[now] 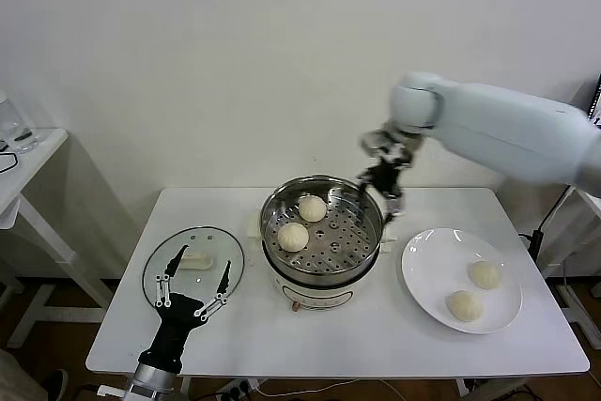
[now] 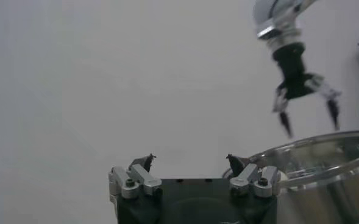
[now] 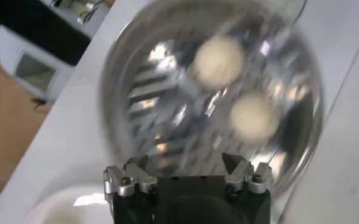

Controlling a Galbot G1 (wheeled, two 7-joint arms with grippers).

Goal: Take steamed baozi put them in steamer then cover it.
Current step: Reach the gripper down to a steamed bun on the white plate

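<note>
The steel steamer stands mid-table on its white base and holds two baozi on its perforated tray; both show in the right wrist view. Two more baozi lie on the white plate at the right. My right gripper hangs open and empty above the steamer's far right rim; it shows in the left wrist view. The glass cover with its cream handle lies flat at the left. My left gripper is open and empty high above the cover's near edge.
A white side table stands at the far left with a clear container on it. The wall is close behind the table. Bare tabletop lies in front of the steamer and plate.
</note>
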